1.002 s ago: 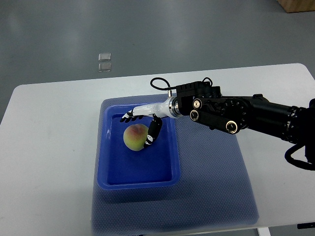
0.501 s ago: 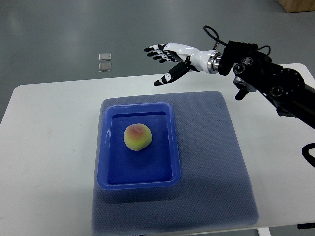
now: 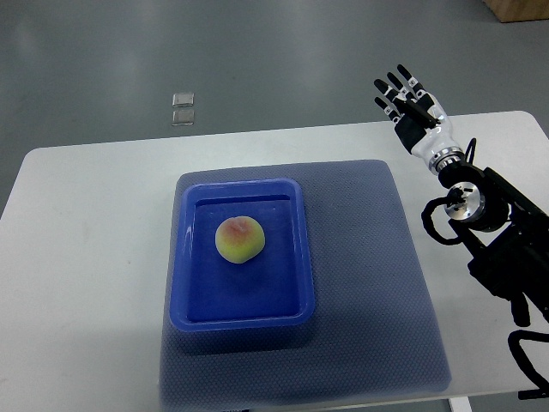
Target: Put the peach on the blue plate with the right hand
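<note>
Peach: one, round, yellow-green with a red blush on the upper face; lying alone in the blue plate, slightly left of centre and nearer the far wall, clear of every rim. Judged light, firm under a thin soft skin, easily bruised by a hard pinch and inclined to roll on the smooth floor; best taken from above or from the side across the widest girth, fingers wrapped round opposite flanks with gentle pressure, not pinched at the blushed crown. Blue plate: rectangular, deep-walled, glossy, more tray than dish; seated on the left half of a blue-grey textured mat. Mat: spread over a white table with rounded corners, front edge close to the table's near edge. Right hand: entering from the right edge on a black jointed arm, raised over the far right corner of the table, well apart from plate and peach; fingers spread and extended, holding nothing. Left hand: absent from view. Beyond the table, on the grey floor: two small pale square tiles, one behind the other. Placement judged already accomplished.
</note>
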`<state>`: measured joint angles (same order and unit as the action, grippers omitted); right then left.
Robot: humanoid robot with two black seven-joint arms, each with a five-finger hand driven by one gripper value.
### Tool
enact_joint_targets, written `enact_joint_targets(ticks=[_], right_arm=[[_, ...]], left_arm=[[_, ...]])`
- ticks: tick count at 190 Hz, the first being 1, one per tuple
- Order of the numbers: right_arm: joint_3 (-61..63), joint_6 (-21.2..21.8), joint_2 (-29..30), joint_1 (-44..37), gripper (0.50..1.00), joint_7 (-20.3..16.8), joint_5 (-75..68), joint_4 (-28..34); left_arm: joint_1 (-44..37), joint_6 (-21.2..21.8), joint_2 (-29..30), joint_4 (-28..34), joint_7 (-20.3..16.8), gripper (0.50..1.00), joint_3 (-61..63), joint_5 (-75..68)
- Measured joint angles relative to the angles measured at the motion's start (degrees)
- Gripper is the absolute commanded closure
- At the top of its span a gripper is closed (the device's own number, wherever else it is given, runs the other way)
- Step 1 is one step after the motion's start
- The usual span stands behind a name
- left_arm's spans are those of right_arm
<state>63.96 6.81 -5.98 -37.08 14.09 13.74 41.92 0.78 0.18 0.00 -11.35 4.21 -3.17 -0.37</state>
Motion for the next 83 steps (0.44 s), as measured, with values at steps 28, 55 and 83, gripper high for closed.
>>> enact_joint_targets(ticks=[28, 55, 83], right_arm=[[0.0, 0.7, 0.3, 2.5, 0.57, 1.5, -8.2, -0.3], [-0.3, 3.9, 0.4, 3.3, 0.57, 1.7, -9.2, -0.1], [-0.6, 6.7, 0.4, 3.6, 0.57, 1.7, -9.2, -0.1]], left_arm=[[0.0, 0.0, 0.0, 0.0, 0.0, 0.5, 0.0, 0.0], [0.1, 0.0, 0.0, -0.3, -0.1, 0.5, -0.1, 0.0], [0.1, 0.2, 0.0, -1.4, -0.1, 0.5, -0.1, 0.1]])
